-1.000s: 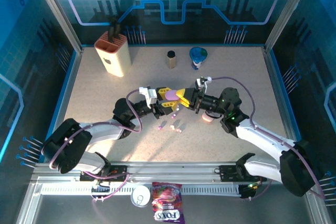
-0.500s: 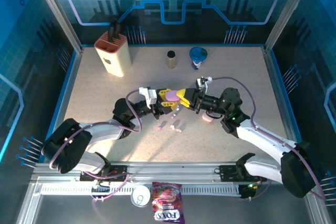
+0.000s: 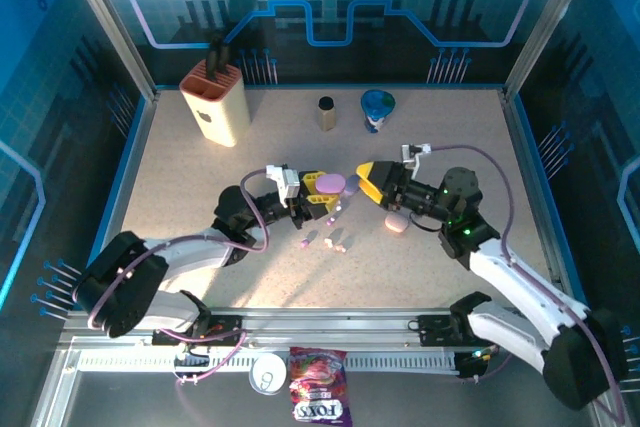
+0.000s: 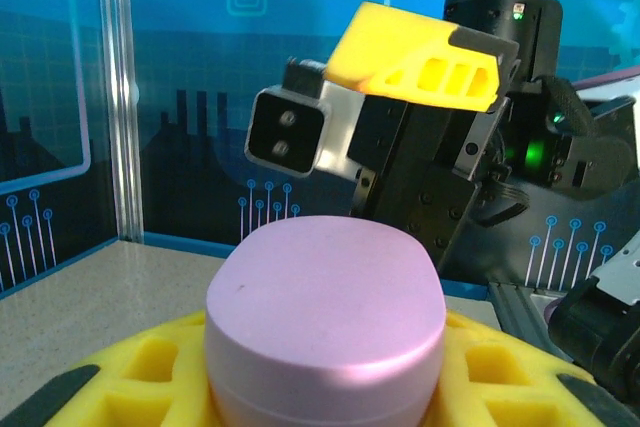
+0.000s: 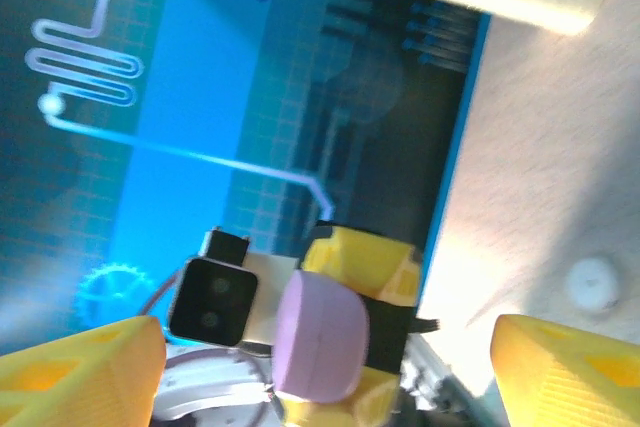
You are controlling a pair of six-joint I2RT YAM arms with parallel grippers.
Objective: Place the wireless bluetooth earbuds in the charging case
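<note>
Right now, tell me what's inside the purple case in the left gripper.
The purple case is closed in the left gripper; only its shell shows. Whatever is inside is hidden.

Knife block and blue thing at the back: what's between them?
A small dark cylinder stands between the knife block and the blue thing, in the top view.

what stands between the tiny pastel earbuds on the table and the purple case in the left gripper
The lilac pebble-shaped plastic case, clamped in the left gripper, looks shut: its own lid bars the way. The tiny pastel plastic earbuds lie on the speckled table near it, with nothing else visible between.
</note>
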